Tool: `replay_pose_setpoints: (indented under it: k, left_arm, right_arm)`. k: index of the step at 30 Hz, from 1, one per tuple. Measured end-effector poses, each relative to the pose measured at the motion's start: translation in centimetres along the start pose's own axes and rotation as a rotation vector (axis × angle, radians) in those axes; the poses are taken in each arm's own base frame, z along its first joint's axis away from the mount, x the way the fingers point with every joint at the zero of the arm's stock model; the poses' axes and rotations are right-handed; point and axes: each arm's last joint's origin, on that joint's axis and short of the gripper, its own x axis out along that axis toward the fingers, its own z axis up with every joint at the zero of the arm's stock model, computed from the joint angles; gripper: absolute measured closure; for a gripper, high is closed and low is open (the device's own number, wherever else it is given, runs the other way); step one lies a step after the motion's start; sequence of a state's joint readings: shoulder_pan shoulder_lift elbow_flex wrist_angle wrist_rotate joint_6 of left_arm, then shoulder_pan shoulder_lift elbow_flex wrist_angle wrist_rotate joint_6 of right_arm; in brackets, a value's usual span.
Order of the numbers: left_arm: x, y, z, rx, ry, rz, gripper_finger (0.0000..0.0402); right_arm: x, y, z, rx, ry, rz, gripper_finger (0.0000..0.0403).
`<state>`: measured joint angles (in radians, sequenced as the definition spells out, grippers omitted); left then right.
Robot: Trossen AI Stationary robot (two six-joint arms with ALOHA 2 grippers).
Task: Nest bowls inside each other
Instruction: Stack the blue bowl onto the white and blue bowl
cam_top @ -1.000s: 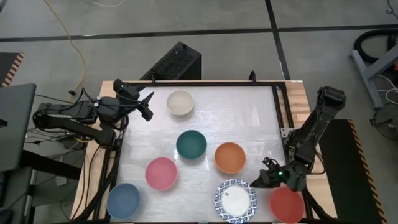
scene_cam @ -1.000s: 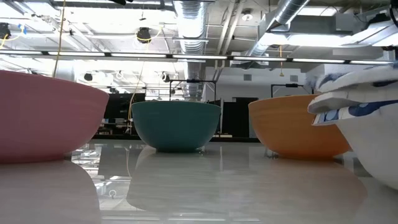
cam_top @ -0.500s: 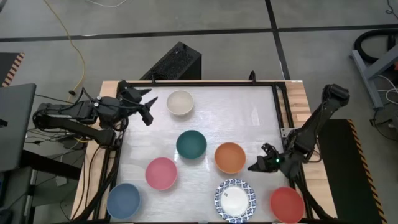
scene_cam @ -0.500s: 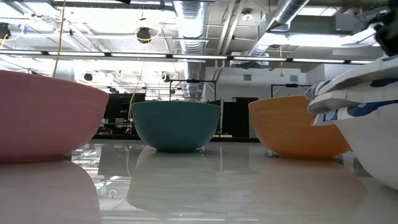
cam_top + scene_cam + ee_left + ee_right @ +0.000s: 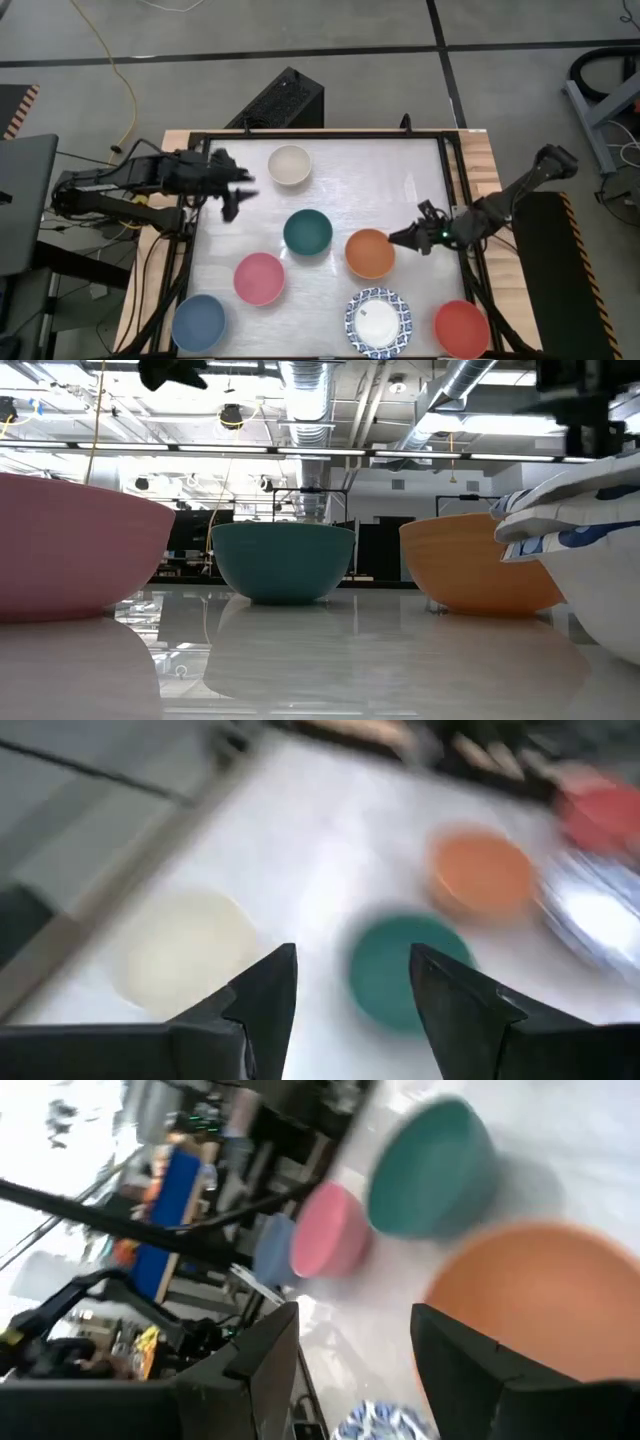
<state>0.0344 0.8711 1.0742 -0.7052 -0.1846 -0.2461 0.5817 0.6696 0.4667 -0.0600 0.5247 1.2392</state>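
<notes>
Seven bowl spots show on the white table in the high view. They are cream [image 5: 289, 165], dark green [image 5: 307, 232], orange [image 5: 369, 253], pink [image 5: 259, 278], blue [image 5: 198, 322] and red [image 5: 461, 328]. The seventh is white with a blue-patterned rim [image 5: 378, 321], and in the low view it shows as stacked rims [image 5: 560, 530]. Each rests upright on its base. My left gripper [image 5: 238, 193] hovers open left of the cream bowl, above the table. My right gripper [image 5: 408, 228] hovers open just right of the orange bowl. Neither has anything between its fingers [image 5: 265, 1005] [image 5: 455, 1355].
A black frame rail [image 5: 452, 170] runs along the table's right side beside the right arm. A black box [image 5: 285, 100] stands beyond the far edge. Bare table [image 5: 380, 175] lies between the cream bowl and the right rail.
My right gripper has risen from between the patterned and red bowls and gone toward the far edge. It has rolled and now hangs beside the orange bowl. My left gripper has swung and tipped toward the table's middle. No bowl has moved.
</notes>
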Motion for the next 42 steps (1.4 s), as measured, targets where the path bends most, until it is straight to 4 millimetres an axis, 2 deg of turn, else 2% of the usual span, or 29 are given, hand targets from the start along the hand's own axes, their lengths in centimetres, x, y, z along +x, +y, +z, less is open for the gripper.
replay_pose_setpoints:
  k: [4,6,13,16,20,29,37,42]
  left_arm:
    - [0.2,-0.7,-1.6,-0.066,0.225,-0.224,0.0219]
    - [0.4,-1.3,-2.3,-0.114,0.334,-0.282,0.0219]
    - [0.4,-3.3,-5.6,-0.139,0.763,-0.297,0.0219]
    - [-0.1,-4.7,-6.6,-0.095,0.873,-0.326,0.0219]
    - [-1.1,-6.7,-7.8,0.019,0.904,-0.356,0.0219]
    - [-3.6,-9.6,-9.7,0.216,0.809,-0.358,0.0219]
    - [-3.0,-13.5,-12.3,0.369,0.854,-0.382,0.0219]
    - [-2.3,-15.0,-13.9,0.449,0.896,-0.349,0.0219]
  right_arm:
    - [-0.1,0.1,1.1,-0.058,-0.023,0.038,0.0188]
    - [-0.1,0.1,1.5,-0.073,-0.029,0.039,0.0188]
    - [0.3,-0.6,2.2,-0.129,-0.05,-0.015,0.0188]
    - [0.4,-1.0,2.3,-0.136,-0.04,-0.046,0.0188]
    - [0.5,-1.3,2.4,-0.139,-0.031,-0.067,0.0188]
    - [0.5,-1.6,2.3,-0.154,-0.014,-0.104,0.0188]
    - [0.5,-1.7,2.3,-0.154,-0.014,-0.106,0.0188]
    - [0.5,-1.7,2.3,-0.148,-0.014,-0.108,0.0188]
